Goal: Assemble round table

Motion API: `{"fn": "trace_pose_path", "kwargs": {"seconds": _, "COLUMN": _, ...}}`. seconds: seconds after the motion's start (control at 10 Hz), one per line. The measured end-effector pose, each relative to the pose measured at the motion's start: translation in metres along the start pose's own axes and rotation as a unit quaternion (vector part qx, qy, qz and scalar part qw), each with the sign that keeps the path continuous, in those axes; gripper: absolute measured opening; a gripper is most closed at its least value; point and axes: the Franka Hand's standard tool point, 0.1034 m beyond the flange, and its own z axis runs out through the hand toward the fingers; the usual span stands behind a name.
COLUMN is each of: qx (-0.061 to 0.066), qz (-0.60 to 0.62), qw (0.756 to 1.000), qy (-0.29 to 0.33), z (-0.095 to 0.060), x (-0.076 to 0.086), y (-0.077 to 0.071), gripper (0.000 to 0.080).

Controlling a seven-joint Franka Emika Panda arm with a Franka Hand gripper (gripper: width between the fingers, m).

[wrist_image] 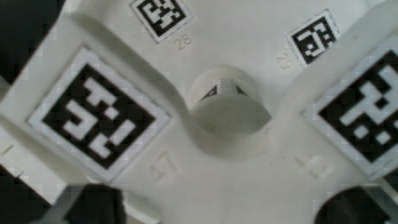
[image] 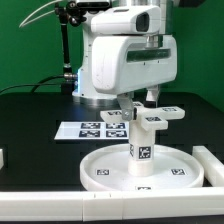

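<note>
The large rimmed round disc (image: 98,163) lies flat on the black table near the front. The short cylindrical leg (image: 141,150) stands upright in its middle, with a tag on its side. The cross-shaped foot piece (image: 160,116) sits level on top of the leg. My gripper (image: 142,106) comes straight down onto it and is closing on it. In the wrist view the foot piece (wrist_image: 228,105) fills the picture with its tagged arms, and the leg shows below between them. My dark fingers (wrist_image: 75,205) flank the cross's centre, and my gripper (wrist_image: 222,208) closes on that centre.
The marker board (image: 92,129) lies flat behind the disc, toward the exterior view's left. A long white bar (image: 213,165) lies at the exterior view's right of the disc. Another white piece (image: 3,157) shows at the left edge. The arm's base stands behind.
</note>
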Motion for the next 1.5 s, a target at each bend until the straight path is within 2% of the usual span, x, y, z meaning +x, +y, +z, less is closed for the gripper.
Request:
{"fn": "trace_pose_path", "kwargs": {"seconds": 0.2, "qx": -0.001, "qz": -0.001, "qw": 1.0, "qy": 0.0, "z": 0.0001, "x": -0.0056, "y": 0.0056, "gripper": 0.0439}}
{"fn": "trace_pose_path", "kwargs": {"seconds": 0.5, "qx": -0.001, "qz": 0.024, "qw": 1.0, "qy": 0.0, "z": 0.0001, "x": -0.0055, "y": 0.0055, "gripper": 0.0439}}
{"fn": "trace_pose_path", "kwargs": {"seconds": 0.8, "qx": -0.001, "qz": 0.118, "qw": 0.993, "qy": 0.0, "z": -0.0001, "x": -0.0058, "y": 0.006, "gripper": 0.044}}
{"fn": "trace_pose_path", "kwargs": {"seconds": 1.0, "qx": 0.0, "qz": 0.223, "qw": 0.975, "qy": 0.002, "z": -0.0002, "x": -0.0074, "y": 0.0072, "gripper": 0.044}}
{"fn": "trace_pose_path", "kwargs": {"seconds": 1.5, "qx": -0.001, "qz": 0.392, "qw": 0.92, "qy": 0.009, "z": -0.001, "x": -0.0076, "y": 0.0094, "gripper": 0.0442}}
